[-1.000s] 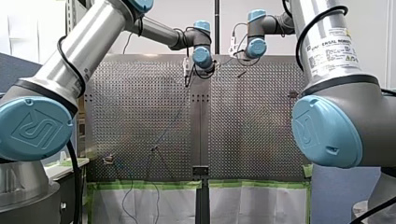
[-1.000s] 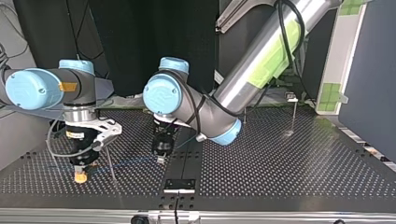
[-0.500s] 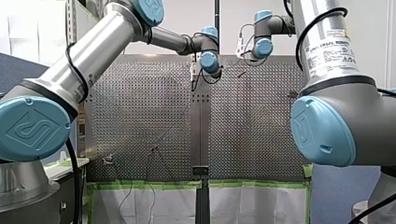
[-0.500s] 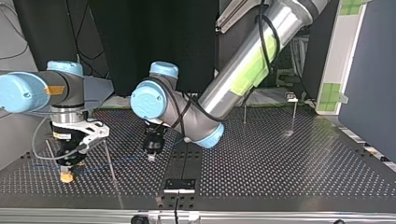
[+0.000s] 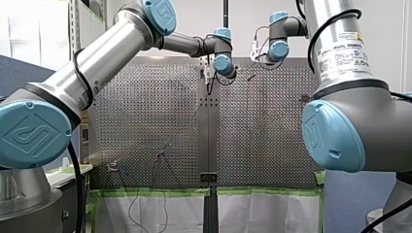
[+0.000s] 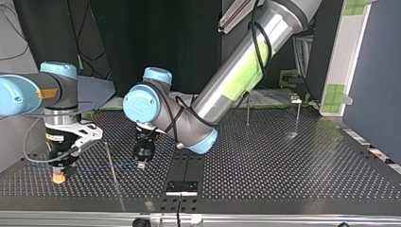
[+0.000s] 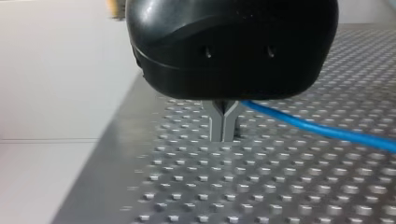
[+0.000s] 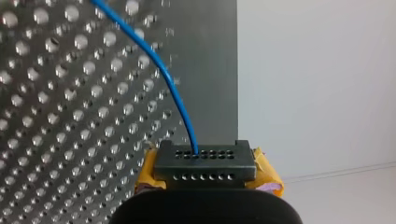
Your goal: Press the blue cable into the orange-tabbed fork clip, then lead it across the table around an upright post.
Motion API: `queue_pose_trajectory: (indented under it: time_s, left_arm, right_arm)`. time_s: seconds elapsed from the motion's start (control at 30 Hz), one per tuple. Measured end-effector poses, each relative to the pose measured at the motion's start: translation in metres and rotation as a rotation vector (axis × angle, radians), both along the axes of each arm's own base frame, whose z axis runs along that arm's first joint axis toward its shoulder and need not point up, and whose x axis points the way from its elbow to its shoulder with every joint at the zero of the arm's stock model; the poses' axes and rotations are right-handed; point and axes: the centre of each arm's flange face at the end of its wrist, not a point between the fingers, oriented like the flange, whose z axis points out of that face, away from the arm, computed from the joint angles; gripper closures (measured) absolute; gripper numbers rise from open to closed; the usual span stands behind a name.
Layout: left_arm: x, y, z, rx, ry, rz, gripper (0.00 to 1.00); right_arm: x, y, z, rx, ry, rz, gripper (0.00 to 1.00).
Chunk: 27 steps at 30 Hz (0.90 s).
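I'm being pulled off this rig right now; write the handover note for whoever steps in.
Left gripper: shut on the blue cable, low over the table.
Right gripper: yellow pads shut on the same cable further along.
Cable: stretched between both grippers, passing a thin upright post.
Done: both grips on; whether it was clipped does not show.
To do: lead it around a post.
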Motion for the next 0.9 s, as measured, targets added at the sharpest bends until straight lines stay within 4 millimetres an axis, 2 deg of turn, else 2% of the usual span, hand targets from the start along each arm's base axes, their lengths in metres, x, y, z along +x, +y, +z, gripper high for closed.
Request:
queue_pose_trajectory:
  time_s: [0.27, 0.6, 0.9]
  left_arm:
    - [0.01, -0.003, 0.017, -0.064, -0.028, -0.017, 1.0]
    - [0.009, -0.009, 0.054, -0.13, -0.089, -0.051, 1.0]
    - [0.012, -0.011, 0.035, -0.124, -0.084, -0.062, 1.0]
  right_arm:
    - [-0.015, -0.007, -0.003, 0.012, -0.004, -0.023, 1.0]
    - [-0.031, -0.013, -0.014, 0.033, -0.002, -0.047, 1.0]
    - [-0.042, -0.018, -0.021, 0.046, -0.007, -0.062, 1.0]
